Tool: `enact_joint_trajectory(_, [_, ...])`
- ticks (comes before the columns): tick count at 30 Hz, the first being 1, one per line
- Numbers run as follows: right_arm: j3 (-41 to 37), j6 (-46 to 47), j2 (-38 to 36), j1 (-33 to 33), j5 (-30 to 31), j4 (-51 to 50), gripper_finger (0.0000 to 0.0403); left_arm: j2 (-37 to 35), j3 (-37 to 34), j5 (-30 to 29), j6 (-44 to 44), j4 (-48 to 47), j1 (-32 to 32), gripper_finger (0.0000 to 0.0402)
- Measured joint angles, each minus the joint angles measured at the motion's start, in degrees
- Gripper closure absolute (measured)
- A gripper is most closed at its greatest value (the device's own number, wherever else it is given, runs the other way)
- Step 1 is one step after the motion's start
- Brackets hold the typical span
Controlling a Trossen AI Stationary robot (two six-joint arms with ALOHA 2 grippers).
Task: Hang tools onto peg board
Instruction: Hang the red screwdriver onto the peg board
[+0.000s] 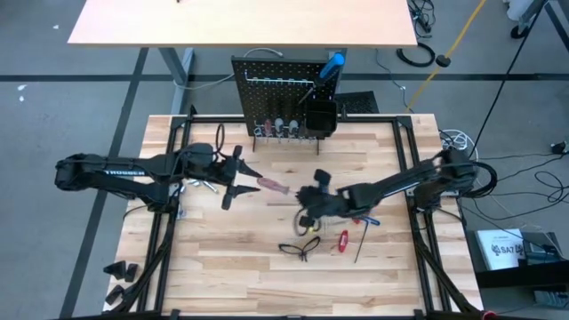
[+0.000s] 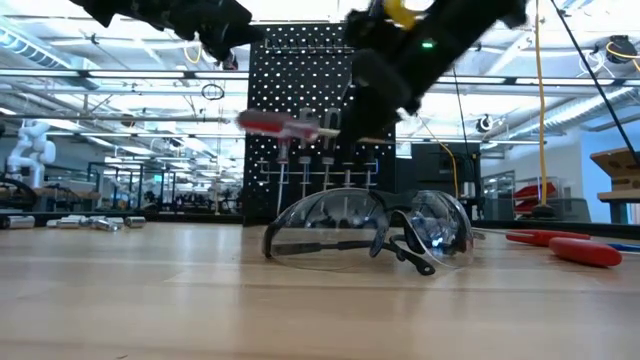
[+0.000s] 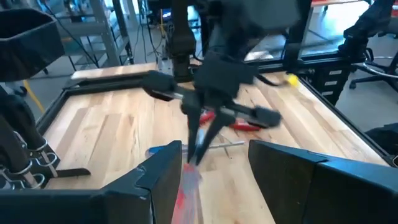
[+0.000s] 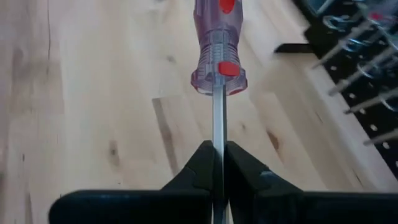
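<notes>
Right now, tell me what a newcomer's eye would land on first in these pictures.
First, the handover at mid-table: the left gripper reaches for the handle of a red-handled screwdriver while the right gripper, jaws shut, pinches its metal shaft. Next, the clear glasses lying on the table's near side, filling the low view. Behind stands the black peg board with tools already hung.

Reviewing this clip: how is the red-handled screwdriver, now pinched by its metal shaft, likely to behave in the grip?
The screwdriver looks rigid, so no flopping. The right gripper pinches only its thin smooth shaft, with the bulkier handle sticking out, so it may pivot or slip. The left gripper doesn't yet hold the handle end, which would probably steady it.
</notes>
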Motion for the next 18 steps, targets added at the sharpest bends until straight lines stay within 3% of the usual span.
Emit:
enact_joint_trajectory(4, [-11.0, 0.1, -7.9, 0.1, -1.0, 14.6, 0.0392, -1.6, -4.7, -0.3, 1.0, 7.9, 0.5, 0.0207])
enact_joint_trajectory(8, [-18.8, 0.1, -12.8, 0.1, -3.7, 29.0, 0.0392, -2.0, -10.0, -0.5, 0.6, 22.6, 1.5, 0.0207])
enact_joint_trajectory(13, [-21.8, -1.6, -13.9, 0.1, -4.8, 44.5, 0.0392, 0.8, -15.7, 1.6, -2.4, 40.4, 1.7, 0.0207])
enact_joint_trajectory(18, [-21.9, -4.2, -11.6, 0.1, -10.3, 55.7, 0.0389, 6.0, -15.9, 6.3, -2.9, 46.1, 1.5, 0.0207])
